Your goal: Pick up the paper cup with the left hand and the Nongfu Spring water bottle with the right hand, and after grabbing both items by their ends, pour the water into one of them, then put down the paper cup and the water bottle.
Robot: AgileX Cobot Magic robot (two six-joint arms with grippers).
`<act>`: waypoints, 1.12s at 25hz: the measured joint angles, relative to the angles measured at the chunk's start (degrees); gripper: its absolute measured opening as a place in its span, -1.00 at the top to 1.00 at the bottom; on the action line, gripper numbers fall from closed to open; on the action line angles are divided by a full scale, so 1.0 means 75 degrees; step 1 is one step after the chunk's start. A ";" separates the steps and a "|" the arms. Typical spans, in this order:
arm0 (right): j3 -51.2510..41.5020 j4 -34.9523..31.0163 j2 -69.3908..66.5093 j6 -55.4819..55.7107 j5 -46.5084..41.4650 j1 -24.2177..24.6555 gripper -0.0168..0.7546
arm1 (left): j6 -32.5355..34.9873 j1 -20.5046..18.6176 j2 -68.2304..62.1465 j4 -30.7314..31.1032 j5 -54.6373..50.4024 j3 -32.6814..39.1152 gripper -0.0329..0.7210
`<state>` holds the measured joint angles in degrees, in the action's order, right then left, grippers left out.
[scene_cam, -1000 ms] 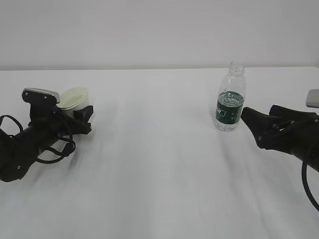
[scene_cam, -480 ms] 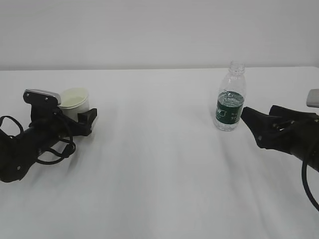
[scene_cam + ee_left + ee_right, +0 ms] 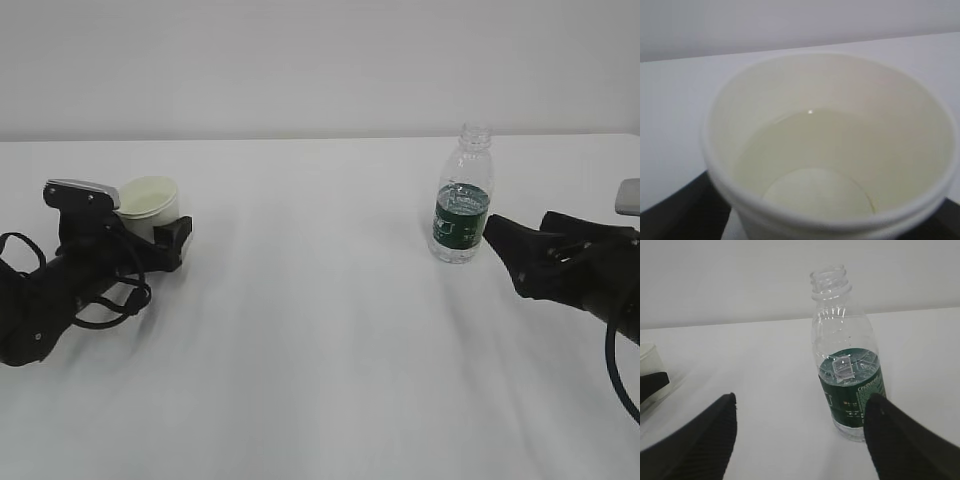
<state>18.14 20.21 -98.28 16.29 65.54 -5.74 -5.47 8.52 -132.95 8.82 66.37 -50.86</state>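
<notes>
paper cup [image 3: 149, 203] and bottle [image 3: 462, 200] upright on white table [image 3: 320, 350] (pale wall [image 3: 300, 60] behind).

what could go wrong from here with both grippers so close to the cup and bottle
1. The paper cup holds water and sits between the open fingers of the left gripper; a sideways pull-back could catch its wall and tip it.
2. The Nongfu Spring water bottle stands capless and part full, the right gripper open close beside it; a nudge might topple it and spill water across the table.
</notes>
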 joint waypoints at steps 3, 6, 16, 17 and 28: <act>0.0000 0.0000 0.0000 0.0000 0.0000 0.0000 -0.58 | 0.0000 0.0000 0.0097 -0.0062 -0.0017 0.0244 -0.80; 0.0000 0.0000 0.0000 0.0000 0.0000 0.0000 -0.58 | 0.0000 0.0000 0.0335 -0.0094 -0.0017 0.0586 -0.80; 0.0000 -0.0027 0.0000 0.0000 0.0000 0.0000 -0.58 | 0.0000 0.0000 0.1032 -0.0080 -0.0017 0.1566 -0.79; 0.0000 -0.0045 0.0000 0.0000 0.0000 0.0000 -0.58 | 0.0000 0.0000 0.1107 -0.0080 -0.0017 0.1697 -0.79; -0.0033 0.0951 0.0000 0.0290 0.0000 0.0000 -0.58 | -0.0288 0.0015 0.2352 -0.0116 -0.0017 0.3401 -0.76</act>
<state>17.89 27.34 -98.28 18.47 65.54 -5.74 -7.63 8.64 -115.31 7.95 66.24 -25.35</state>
